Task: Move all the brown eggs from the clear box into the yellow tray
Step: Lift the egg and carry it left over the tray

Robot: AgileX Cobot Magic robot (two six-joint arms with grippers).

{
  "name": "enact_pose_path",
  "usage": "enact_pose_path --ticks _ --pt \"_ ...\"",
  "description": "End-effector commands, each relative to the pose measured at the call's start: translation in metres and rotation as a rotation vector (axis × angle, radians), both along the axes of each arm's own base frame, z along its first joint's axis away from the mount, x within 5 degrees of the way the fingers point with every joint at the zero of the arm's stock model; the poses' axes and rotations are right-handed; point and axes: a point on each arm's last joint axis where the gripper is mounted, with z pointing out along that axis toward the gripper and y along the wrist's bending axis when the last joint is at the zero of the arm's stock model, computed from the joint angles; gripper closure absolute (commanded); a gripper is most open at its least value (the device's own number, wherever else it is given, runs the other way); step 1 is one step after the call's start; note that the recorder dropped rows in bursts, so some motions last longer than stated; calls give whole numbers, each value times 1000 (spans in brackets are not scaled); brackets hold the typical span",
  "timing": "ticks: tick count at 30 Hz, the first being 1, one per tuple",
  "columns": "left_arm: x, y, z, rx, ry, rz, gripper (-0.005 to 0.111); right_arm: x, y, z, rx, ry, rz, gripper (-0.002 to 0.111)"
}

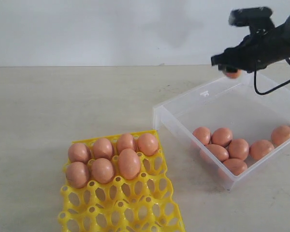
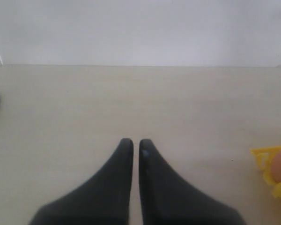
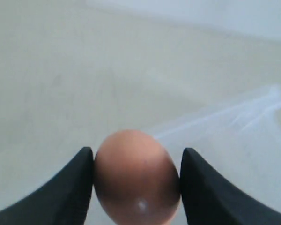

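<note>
Right end effector (image 3: pixel 136 152) pinches one brown egg (image 1: pixel 232 74) by its sides, up over the clear box (image 1: pixel 174 123) far wall, others lying in box and yellow tray (image 1: pixel 135 212); shell looks light, smooth and brittle, so a gentle mid-body grip suits.

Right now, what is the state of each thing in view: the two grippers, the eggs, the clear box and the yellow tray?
Right gripper: shut on one brown egg, in the air by the clear box's far wall.
Left gripper: shut, holding nothing.
Clear box: open on top, eight loose eggs lying inside.
Yellow tray: partly filled, seven seated eggs in its far cups, near cups empty.
</note>
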Motion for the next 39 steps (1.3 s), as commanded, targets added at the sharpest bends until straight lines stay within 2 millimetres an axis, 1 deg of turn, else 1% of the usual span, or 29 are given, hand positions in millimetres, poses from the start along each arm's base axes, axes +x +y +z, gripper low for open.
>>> enact_pose_path --ticks 1,3,5,6,7,9,10,11,13,15,17,20,22,23,25,28,29,32,36,39 --pt "0 0 1 3 -11 3 103 -13 -8 34 -14 -404 -340 108" --pt "0 0 1 3 -11 3 103 -15 -4 47 -46 -492 -337 108" --pt "0 0 1 3 -11 3 103 -17 4 65 -65 -603 -276 108" --pt "0 0 1 3 -11 3 103 -18 10 74 -46 -667 -232 108" --pt "0 0 1 3 -11 3 103 -20 14 85 -5 -730 -186 108" --pt "0 0 1 3 -11 3 103 -24 26 100 133 -828 -80 108" --pt "0 0 1 3 -11 3 103 -28 35 109 249 -874 -2 108" --pt "0 0 1 3 -11 3 103 -31 40 115 324 -892 50 108" --pt "0 0 1 3 -11 3 103 -37 54 116 435 -861 204 108" --pt "0 0 1 3 -11 3 103 -44 72 106 521 -777 322 108" --pt "0 0 1 3 -11 3 103 -58 90 89 580 -730 392 109" --pt "0 0 1 3 -11 3 103 -86 117 50 594 -632 416 109" --pt "0 0 1 3 -11 3 103 -109 134 20 600 -551 399 109" --pt "0 0 1 3 -11 3 103 -120 139 6 579 -517 397 109" --pt "0 0 1 3 -11 3 103 -140 153 -13 498 -480 419 109" --pt "0 0 1 3 -11 3 103 -156 169 -29 445 -395 431 109" --pt "0 0 1 3 -11 3 103 -159 174 -36 424 -341 444 109" --pt "0 0 1 3 -11 3 103 -168 187 -51 399 -251 469 109" --pt "0 0 1 3 -11 3 103 -166 187 -66 426 -191 367 109" --pt "0 0 1 3 -11 3 103 -168 182 -65 469 -244 319 109"
